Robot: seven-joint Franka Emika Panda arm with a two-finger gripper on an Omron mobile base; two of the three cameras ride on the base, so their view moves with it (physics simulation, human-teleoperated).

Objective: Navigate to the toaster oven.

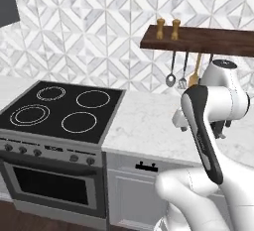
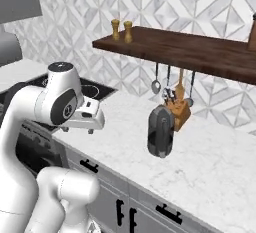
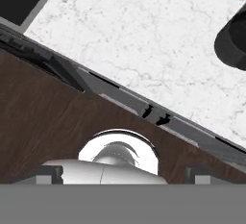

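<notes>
The toaster oven is partly in view at the left edge of the right base view, beyond the range. My gripper hangs folded close to the arm, over the front edge of the marble counter, just right of the range. In the hand view its two fingertips stand wide apart at the bottom with nothing between them, so the gripper is open. It points down at the wooden floor and the cabinet front below the counter edge.
A black-topped range oven with knobs sits at the left. A dark wooden shelf carries two shakers, with utensils hanging under it. A dark rounded appliance and a knife block stand on the counter.
</notes>
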